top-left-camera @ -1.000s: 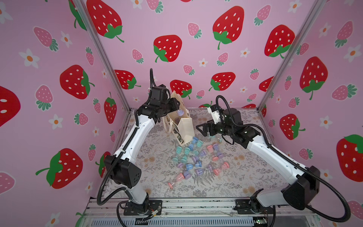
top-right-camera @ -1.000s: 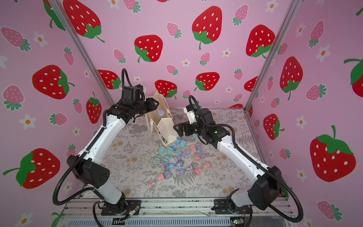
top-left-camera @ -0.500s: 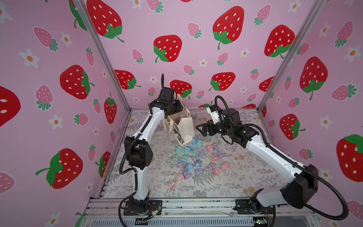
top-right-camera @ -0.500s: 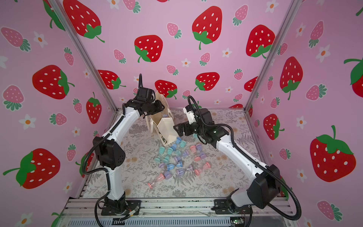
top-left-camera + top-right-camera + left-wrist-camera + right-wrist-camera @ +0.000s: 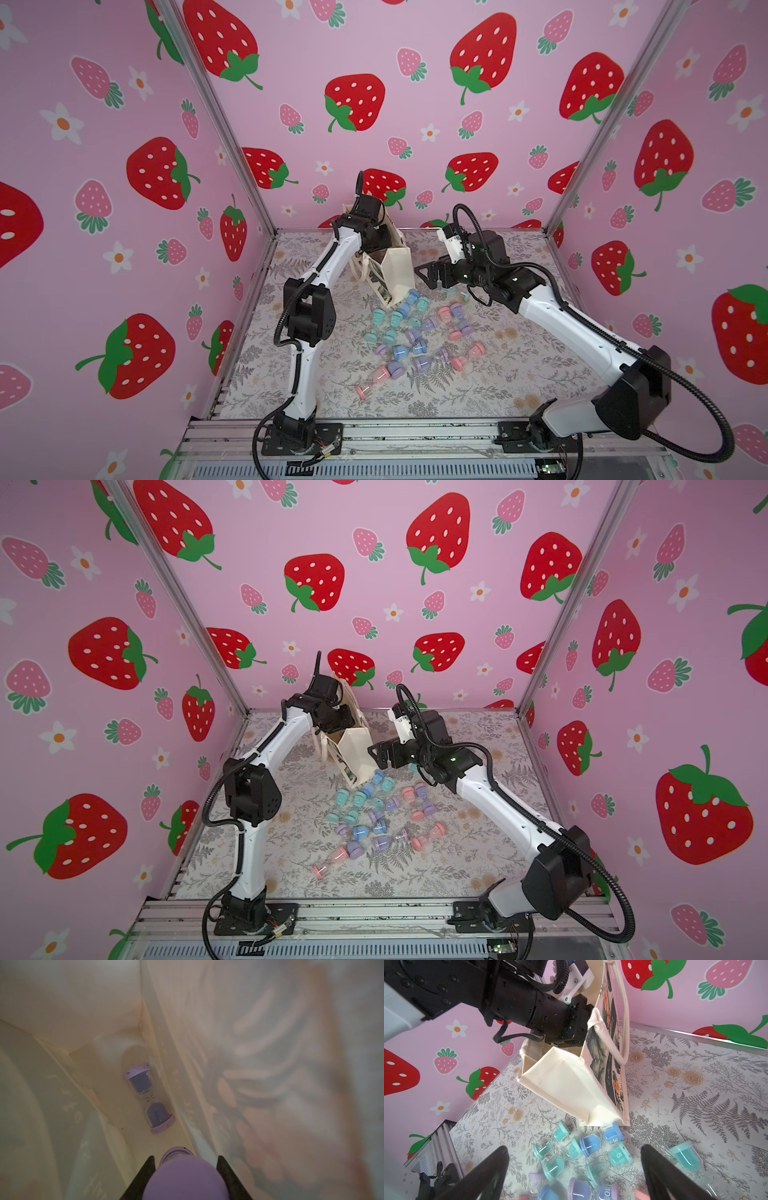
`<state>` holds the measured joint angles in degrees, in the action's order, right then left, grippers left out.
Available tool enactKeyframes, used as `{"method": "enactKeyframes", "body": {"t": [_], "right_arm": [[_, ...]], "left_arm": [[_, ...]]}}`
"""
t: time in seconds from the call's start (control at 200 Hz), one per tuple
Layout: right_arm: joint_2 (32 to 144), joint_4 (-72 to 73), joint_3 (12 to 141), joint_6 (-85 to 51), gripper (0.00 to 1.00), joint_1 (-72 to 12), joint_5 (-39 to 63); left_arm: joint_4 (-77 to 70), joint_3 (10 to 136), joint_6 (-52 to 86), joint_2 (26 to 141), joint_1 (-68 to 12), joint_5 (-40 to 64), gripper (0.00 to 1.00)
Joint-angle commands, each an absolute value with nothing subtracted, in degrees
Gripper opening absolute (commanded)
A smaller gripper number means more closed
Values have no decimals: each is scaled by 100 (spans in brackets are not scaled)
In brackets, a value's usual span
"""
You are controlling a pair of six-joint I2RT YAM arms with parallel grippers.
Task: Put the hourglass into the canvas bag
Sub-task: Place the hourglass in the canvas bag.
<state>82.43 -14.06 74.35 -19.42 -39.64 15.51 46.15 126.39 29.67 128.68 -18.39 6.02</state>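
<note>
Holding a purple hourglass point(image 5: 182, 1180) deep inside the canvas bag point(image 5: 395, 270)!
Jaws of the left gripper point(image 5: 186, 1158) pinch its end cap, above another hourglass point(image 5: 148, 1097) lying on the bag's floor; the right gripper point(image 5: 574, 1148) hovers beside the bag, jaws spread wide. It looks light, with smooth plastic and a thin, fragile waist, so a cap-end hold seems safest.

We are in a staged robot lab cell: pink strawberry-print walls point(image 5: 415, 50), aluminium frame posts point(image 5: 220, 120), floral-covered counter point(image 5: 519, 374), metal mounting rail point(image 5: 415, 434).
</note>
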Motion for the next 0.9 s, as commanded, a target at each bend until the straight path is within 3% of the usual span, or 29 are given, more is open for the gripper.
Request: {"method": "enactKeyframes", "body": {"t": [0.0,0.55,0.895], "right_arm": [[8253,-1301,7339,-1846,99,-3972,1485],[8112,-1191,7207,-1892,99,-3893,1226],[8076,-1204,7151,-1932,99,-3875,1205]], "left_arm": [[4881,13017,2836,12981,-1895,284,22],[5070,13214,2672,13127,-2009,27,52],[5081,13234,2588,12641,-2018,-35,65]]}}
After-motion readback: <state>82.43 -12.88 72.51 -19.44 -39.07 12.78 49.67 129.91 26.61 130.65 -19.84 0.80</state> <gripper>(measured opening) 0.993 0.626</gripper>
